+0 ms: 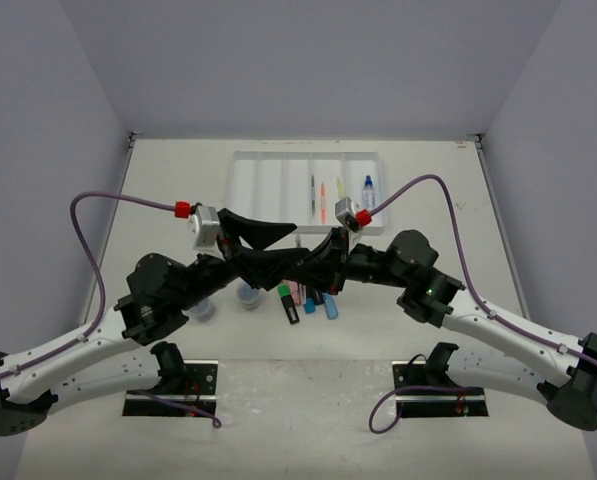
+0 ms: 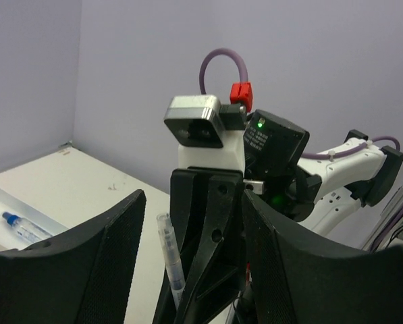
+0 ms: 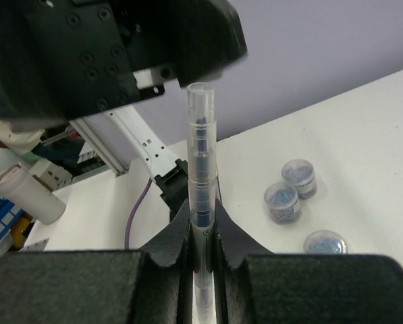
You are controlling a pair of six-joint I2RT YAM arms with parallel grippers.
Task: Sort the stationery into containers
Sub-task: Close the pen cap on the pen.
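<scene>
Two arms, white links (image 1: 68,355) and black joints (image 1: 158,295), purple cables (image 1: 428,179) with red connectors (image 1: 182,209). Silver wrist camera (image 2: 194,125); left gripper (image 2: 196,270) black, fingers (image 2: 113,263) mesh-textured. Green light (image 2: 260,124) on housing.

Bright, even light — soft shadows, nearest parts blurred.

A thin clear pen (image 3: 201,169) with a dark inner core stands upright, pinched in the right hand (image 3: 202,235).

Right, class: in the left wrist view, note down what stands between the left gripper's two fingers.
The right gripper, shut on a clear thin pen, stands between the left gripper's fingers, which are open; the left wrist view shows it.
</scene>
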